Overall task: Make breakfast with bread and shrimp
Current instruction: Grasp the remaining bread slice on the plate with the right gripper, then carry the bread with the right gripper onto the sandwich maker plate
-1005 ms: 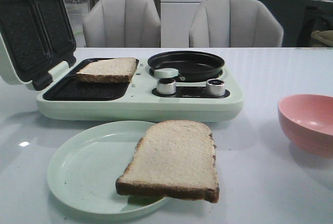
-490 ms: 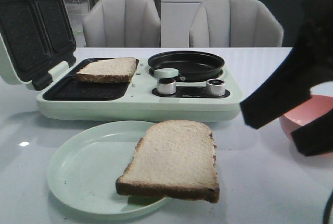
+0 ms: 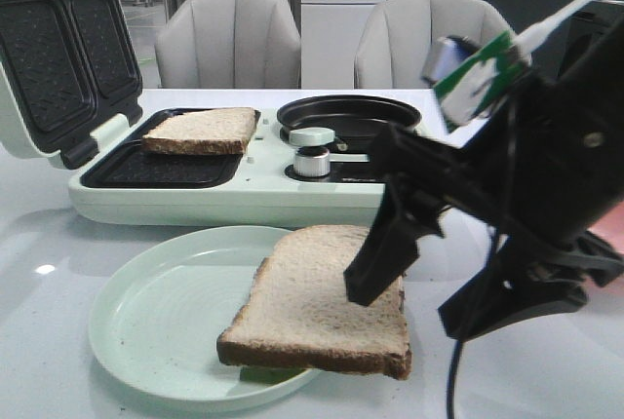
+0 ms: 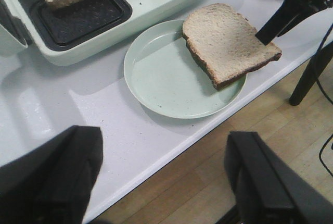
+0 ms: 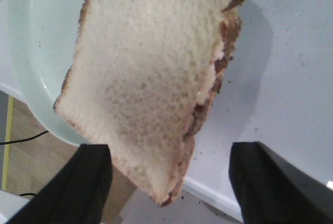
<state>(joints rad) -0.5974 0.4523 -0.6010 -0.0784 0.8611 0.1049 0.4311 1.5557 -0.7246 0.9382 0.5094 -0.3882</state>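
One bread slice (image 3: 312, 302) lies on the pale green plate (image 3: 156, 322), its near corner overhanging the rim. A second slice (image 3: 202, 130) rests on the open grill plate of the breakfast maker (image 3: 244, 200). My right gripper (image 3: 414, 307) is open, with its fingers on either side of the plate slice's near right corner and not touching it. In the right wrist view the gripper (image 5: 169, 182) is open round that slice (image 5: 151, 78). My left gripper (image 4: 164, 182) is open and empty above the table's front edge. No shrimp shows.
The breakfast maker's lid (image 3: 49, 49) stands open at the left. A black frying pan (image 3: 351, 119) and knobs sit on its right half. A pink bowl (image 3: 614, 229) is mostly hidden behind the right arm. Two chairs stand behind the table.
My right arm has come in from the right. Its open gripper is now at the near right corner of the plate slice. Both slices lie where they did.
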